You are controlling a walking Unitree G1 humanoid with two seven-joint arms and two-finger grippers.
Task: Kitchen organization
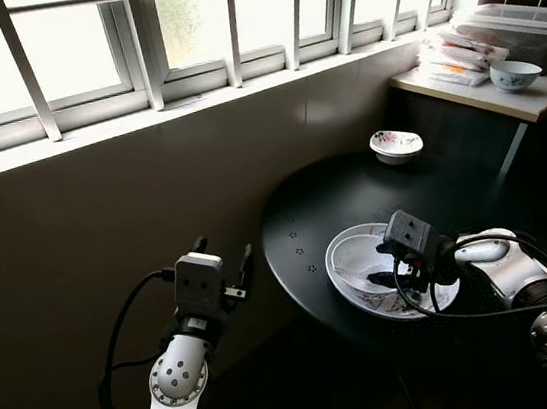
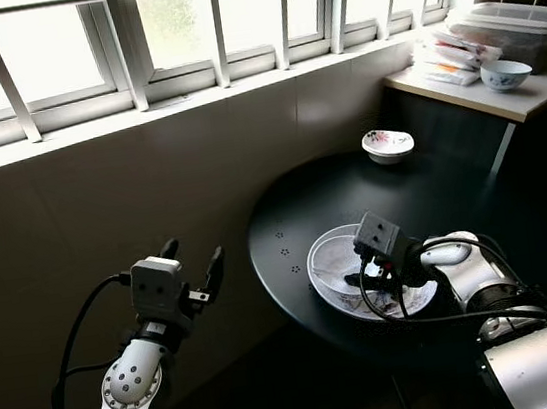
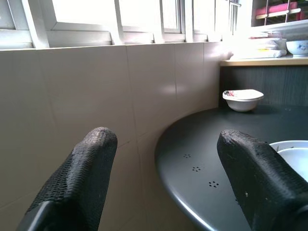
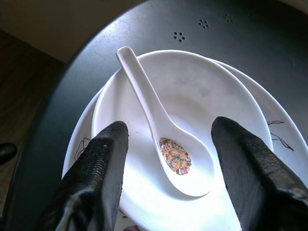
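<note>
A white ceramic spoon [image 4: 163,130], floral print in its scoop, lies in a white bowl [image 4: 216,96] on a plate [image 1: 438,301] on the round black desk [image 1: 323,198]. The right claw [image 4: 168,159] hovers released over it; the left claw [image 3: 163,168] is released beside the desk. Plate edge marks look like twigs, perhaps.

Table: round black table [image 1: 315,209], right of centre
Near edge: large white plate [image 1: 342,276]
Far side: small floral bowl [image 1: 396,145]
Far right: pale counter [image 1: 502,99] bearing blue-patterned bowl [image 1: 516,75]
</note>
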